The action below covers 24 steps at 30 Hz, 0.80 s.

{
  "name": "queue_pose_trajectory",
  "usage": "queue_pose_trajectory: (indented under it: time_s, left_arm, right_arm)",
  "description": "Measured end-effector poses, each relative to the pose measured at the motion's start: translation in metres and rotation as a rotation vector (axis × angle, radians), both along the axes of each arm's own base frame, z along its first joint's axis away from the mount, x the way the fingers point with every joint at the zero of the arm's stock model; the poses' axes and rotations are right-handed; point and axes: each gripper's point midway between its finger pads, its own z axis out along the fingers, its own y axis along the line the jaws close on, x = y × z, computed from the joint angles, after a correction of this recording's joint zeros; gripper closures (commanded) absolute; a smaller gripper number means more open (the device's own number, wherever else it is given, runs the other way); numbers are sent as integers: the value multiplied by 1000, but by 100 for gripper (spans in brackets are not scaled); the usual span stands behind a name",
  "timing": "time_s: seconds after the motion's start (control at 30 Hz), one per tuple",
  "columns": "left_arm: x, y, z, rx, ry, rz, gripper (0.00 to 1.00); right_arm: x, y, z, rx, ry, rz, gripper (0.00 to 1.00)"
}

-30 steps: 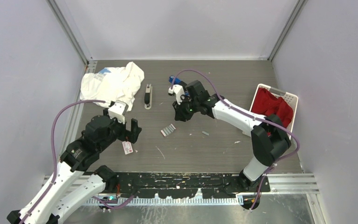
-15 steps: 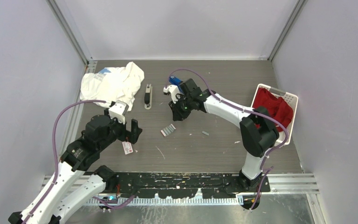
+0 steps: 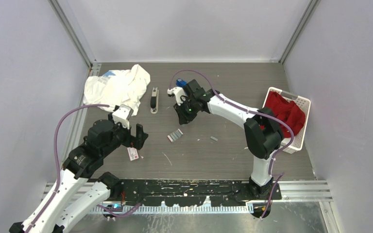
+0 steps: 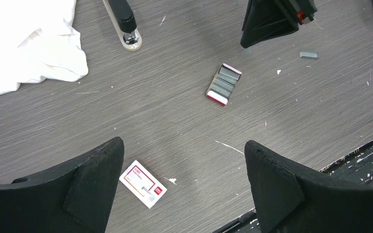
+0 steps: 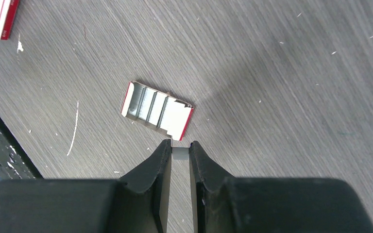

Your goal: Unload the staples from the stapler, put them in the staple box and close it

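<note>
Staples (image 5: pixel 180 152): one short strip is pinched at the very tips of your right gripper (image 5: pixel 179 144), just short of the open tray (image 5: pixel 158 111) of strips and well apart from the stapler (image 3: pixel 154 100). The hold looks shallow, so a jolt could twist the strip loose. If you release early, it lands beside the tray. Your left gripper (image 4: pixel 183 143) is spread wide and empty above the card box (image 4: pixel 143 183).

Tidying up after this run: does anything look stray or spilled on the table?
Yes: one staple strip lies loose on the table, right of the open staple tray, and small white flecks litter the surface.
</note>
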Motion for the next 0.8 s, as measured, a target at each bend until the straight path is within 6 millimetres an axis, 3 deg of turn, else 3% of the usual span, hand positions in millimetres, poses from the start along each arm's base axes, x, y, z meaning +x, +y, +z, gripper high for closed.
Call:
queue_pose_trajectory:
  time_s: [0.47, 0.8]
  left_arm:
    - [-1, 2, 1, -10, -6, 2, 7]
    - [-1, 1, 1, -14, -4, 0, 7]
  right_arm:
    - [-30, 25, -19, -62, 44, -9, 75]
    - [-32, 29, -38, -111, 62, -36, 75]
